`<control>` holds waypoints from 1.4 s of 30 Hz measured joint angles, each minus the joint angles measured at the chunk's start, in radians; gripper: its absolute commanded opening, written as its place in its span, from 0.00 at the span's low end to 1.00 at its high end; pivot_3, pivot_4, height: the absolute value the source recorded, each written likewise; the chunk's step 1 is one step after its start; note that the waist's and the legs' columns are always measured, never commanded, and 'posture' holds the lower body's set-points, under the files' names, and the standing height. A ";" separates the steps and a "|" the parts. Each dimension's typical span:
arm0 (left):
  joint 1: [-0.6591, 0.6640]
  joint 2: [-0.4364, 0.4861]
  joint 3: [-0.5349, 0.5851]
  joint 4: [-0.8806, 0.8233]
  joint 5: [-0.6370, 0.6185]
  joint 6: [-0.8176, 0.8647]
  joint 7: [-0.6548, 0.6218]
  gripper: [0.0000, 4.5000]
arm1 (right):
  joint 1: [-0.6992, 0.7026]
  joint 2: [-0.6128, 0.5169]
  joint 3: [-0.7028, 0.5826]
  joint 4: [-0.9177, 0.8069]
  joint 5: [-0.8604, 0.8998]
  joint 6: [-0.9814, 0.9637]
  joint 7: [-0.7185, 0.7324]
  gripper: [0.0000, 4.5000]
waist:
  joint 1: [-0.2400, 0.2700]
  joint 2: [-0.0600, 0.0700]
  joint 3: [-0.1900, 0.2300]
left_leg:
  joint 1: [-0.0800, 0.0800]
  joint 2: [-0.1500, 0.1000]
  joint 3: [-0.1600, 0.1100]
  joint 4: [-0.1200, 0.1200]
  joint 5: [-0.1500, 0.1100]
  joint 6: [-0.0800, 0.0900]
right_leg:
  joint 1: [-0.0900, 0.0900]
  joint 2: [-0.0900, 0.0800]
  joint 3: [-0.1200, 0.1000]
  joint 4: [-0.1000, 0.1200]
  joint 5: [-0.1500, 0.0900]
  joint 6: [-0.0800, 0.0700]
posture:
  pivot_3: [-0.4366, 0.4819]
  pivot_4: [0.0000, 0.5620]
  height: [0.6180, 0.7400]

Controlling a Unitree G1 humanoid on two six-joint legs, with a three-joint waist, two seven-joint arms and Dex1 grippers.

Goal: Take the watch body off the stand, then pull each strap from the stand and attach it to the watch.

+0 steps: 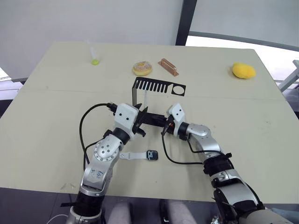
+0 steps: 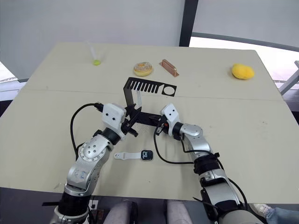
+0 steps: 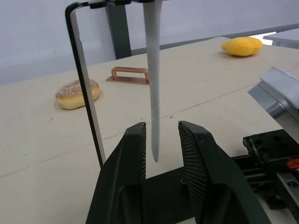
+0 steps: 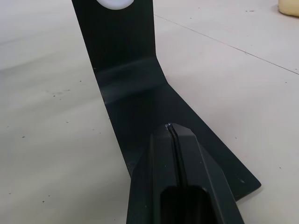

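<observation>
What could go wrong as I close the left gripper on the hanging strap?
1. The strap hangs between the open fingers of the left gripper near its tip; a low grip may slip off.
2. Pulling could tip the stand; the right gripper, shut, presses its base.
3. The watch body with one strap attached lies near the left arm and could get nudged.

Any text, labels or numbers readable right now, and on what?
Watch body screen: light digits showing, too small to read.
Left arm: faint marks on the shell, too blurred to read.
No other text can be read.
</observation>
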 measured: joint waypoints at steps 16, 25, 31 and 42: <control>-0.166 -0.061 -0.019 0.214 0.019 -0.113 -0.011 0.27 | 0.015 0.000 0.015 -0.049 0.001 0.045 0.013 0.00 | 0.002 0.000 0.000 | 0.000 0.000 0.000 0.000 0.001 -0.002 | 0.000 0.000 0.000 0.000 0.000 0.000 | 0.48 0.27 1.00; -0.176 -0.071 -0.011 0.259 0.038 -0.152 0.005 0.01 | 0.031 -0.001 0.015 -0.079 0.004 0.067 0.014 0.00 | 0.004 0.000 0.000 | 0.000 0.000 0.000 0.000 0.001 -0.002 | 0.000 0.000 0.000 0.000 0.000 0.000 | 0.48 0.27 1.00; -0.176 -0.071 0.001 0.260 0.046 -0.183 0.011 0.01 | 0.034 -0.001 0.016 -0.082 0.004 0.067 0.014 0.00 | 0.005 0.000 0.000 | 0.000 0.000 0.000 0.000 0.001 -0.002 | 0.000 0.000 0.000 0.000 0.000 0.000 | 0.48 0.27 1.00; -0.149 -0.064 0.012 0.216 0.034 -0.226 -0.012 0.01 | 0.034 -0.001 0.017 -0.083 0.002 0.083 0.009 0.00 | 0.004 0.000 0.000 | 0.000 0.000 0.000 0.000 0.001 -0.002 | 0.000 0.000 0.000 0.000 0.000 0.000 | 0.48 0.27 1.00</control>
